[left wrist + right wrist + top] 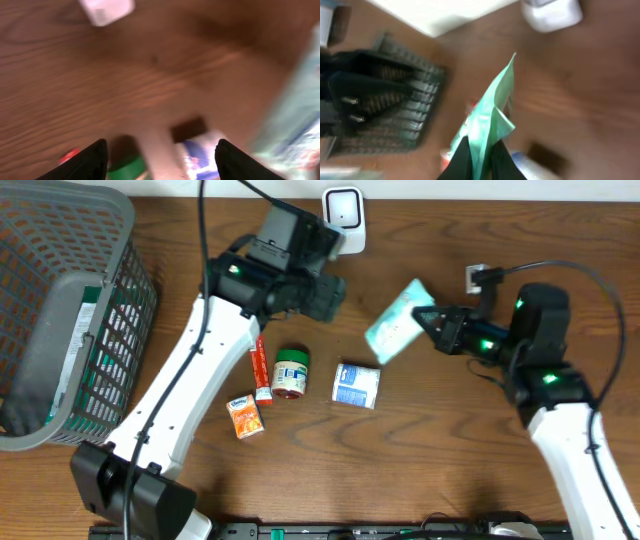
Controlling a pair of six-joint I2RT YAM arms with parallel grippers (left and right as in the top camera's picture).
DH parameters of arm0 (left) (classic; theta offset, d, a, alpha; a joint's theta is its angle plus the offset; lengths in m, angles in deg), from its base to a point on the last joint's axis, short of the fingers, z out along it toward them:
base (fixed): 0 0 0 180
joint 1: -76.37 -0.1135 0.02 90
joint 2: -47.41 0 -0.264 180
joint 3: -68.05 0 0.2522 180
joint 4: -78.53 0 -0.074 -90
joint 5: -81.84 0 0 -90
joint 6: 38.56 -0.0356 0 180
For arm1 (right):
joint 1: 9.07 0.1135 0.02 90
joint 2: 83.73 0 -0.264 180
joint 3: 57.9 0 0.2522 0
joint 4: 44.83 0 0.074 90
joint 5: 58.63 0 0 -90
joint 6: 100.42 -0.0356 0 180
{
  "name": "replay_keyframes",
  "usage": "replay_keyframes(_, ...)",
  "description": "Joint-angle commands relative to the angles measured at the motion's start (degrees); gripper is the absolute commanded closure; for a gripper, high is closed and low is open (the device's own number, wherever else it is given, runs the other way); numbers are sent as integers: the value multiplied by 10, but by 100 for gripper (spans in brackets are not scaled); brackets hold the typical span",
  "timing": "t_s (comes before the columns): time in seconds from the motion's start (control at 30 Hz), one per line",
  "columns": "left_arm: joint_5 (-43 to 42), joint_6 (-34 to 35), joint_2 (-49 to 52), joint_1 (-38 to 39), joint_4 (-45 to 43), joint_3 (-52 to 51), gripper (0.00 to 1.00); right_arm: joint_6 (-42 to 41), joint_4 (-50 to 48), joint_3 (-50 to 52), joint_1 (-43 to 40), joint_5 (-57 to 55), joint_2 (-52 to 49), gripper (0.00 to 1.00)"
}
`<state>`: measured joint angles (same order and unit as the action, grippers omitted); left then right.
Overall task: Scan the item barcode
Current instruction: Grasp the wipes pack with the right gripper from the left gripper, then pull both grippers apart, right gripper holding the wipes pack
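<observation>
Well, the grey basket (60, 310) fills the upper left of the frame. Just right of the middle, the green packet (397, 322) is pinched tight in the right gripper (428, 320). The left gripper (161, 152) has its fingers wide apart and holds nothing. The white scanner (343, 210) sits at the top middle. Lower down lie a blue tub (356, 384), a jar (291, 372) and a small orange box (246, 417).

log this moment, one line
right gripper: shut on green pouch, aloft, short of white scanner | left gripper: open, empty
</observation>
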<state>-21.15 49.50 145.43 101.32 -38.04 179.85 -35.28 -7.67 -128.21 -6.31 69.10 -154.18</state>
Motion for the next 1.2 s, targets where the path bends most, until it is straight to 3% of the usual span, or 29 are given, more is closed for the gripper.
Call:
replay_keyframes(0.0,39,-3,-10,-26,1,2,32,145,124,-113,3,-233,5,99)
replay_keyframes(0.17,39,13,-10,-71,3,2,32,167,275,-189,53,-573,2,99)
replay_keyframes(0.27,49,45,-10,-104,8,2,32,123,323,-181,85,-668,-10,99)
replay_keyframes(0.53,49,76,-10,-167,39,2,32,9,365,-137,143,-781,-164,99)
replay_keyframes(0.77,49,76,-10,-172,43,2,32,7,239,-137,190,-783,-343,99)
replay_keyframes(0.87,49,76,-10,-172,43,2,32,7,186,-137,199,-721,-386,98)
replay_keyframes(0.9,49,76,-10,-172,43,2,32,12,173,-137,200,-690,-391,78)
replay_keyframes(0.93,49,76,-10,-172,43,2,32,26,161,-137,199,-661,-393,40)
replay_keyframes(0.97,49,76,-10,-172,43,2,32,40,155,-139,199,-640,-393,19)
replay_keyframes(1.17,49,76,-9,-172,42,2,32,99,177,-193,181,-544,-343,2)
